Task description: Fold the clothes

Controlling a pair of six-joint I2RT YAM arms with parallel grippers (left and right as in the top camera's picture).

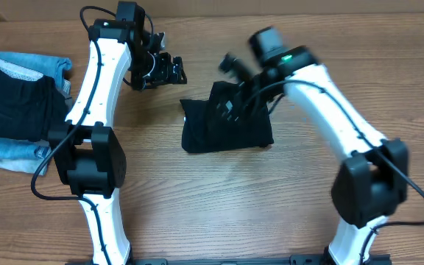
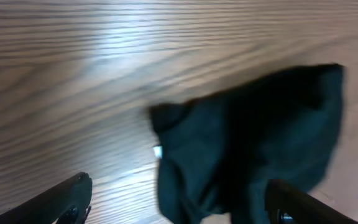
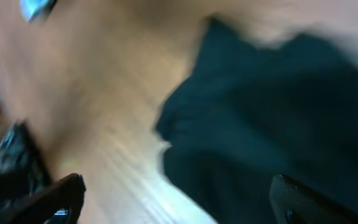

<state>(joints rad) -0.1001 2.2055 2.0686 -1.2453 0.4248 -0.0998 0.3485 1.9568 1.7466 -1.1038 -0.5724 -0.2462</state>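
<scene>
I see the black T-shirt (image 1: 223, 129) lying mid-counter (image 1: 219, 199) as a rumpled, roughly rectangular bundle. Its long axis runs left to right across the overhead view, and the white tag (image 2: 157, 151) is at its left edge. My left gripper (image 1: 166, 71) hovers spread wide and empty beyond the bundle's far-left corner, and my right gripper (image 3: 176, 190) hangs over the shirt, blurred, fingers wide apart.
</scene>
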